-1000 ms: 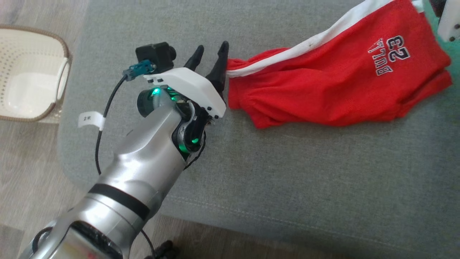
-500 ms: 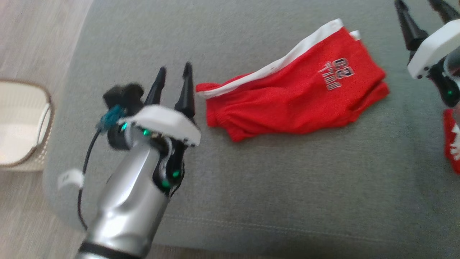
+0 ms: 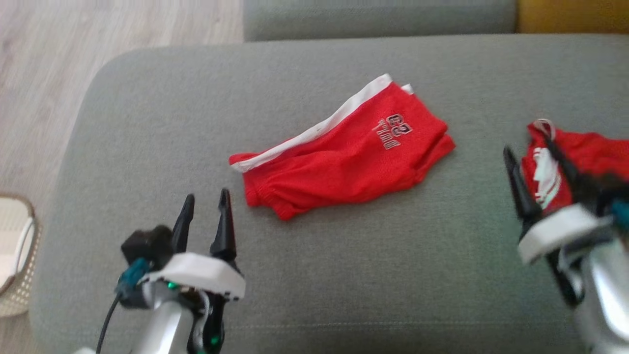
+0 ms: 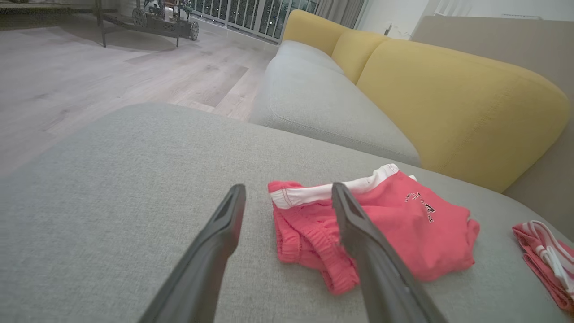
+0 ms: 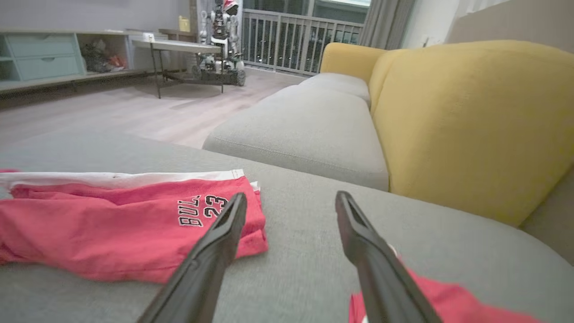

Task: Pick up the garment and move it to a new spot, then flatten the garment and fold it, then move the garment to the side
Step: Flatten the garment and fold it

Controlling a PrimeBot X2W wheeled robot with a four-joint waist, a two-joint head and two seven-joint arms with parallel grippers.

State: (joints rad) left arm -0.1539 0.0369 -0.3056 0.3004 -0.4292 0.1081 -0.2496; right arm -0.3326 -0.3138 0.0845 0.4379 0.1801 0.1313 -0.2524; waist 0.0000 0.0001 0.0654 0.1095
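Black and slender, the fingers (image 3: 224,226) of the left jaws stood well apart with nothing between them, held over the grey seat cushion (image 3: 393,275) at its near left. Just ahead of their tips and a little to the right lay the red shorts (image 3: 344,167), folded into a slanted strip. A white stripe (image 3: 314,132) ran along the far edge and the printed lettering (image 3: 394,131) sat toward the far-right end. The gathered waistband (image 4: 309,242) faced the left jaws, near them but apart. In the left wrist view one finger crossed the waistband in the picture, while the cloth itself lay beyond the tip. The right jaws, their fingers (image 3: 516,187) blurred, were likewise spread and empty at the near right, well clear of the shorts' leg end. Beneath and beyond them lay a second red garment (image 3: 589,147) with white cord. Farther out, a yellow backrest (image 4: 448,89) rose behind the seat, and a pale basket (image 3: 14,255) stood on the wooden floor (image 3: 49,73) to the left.
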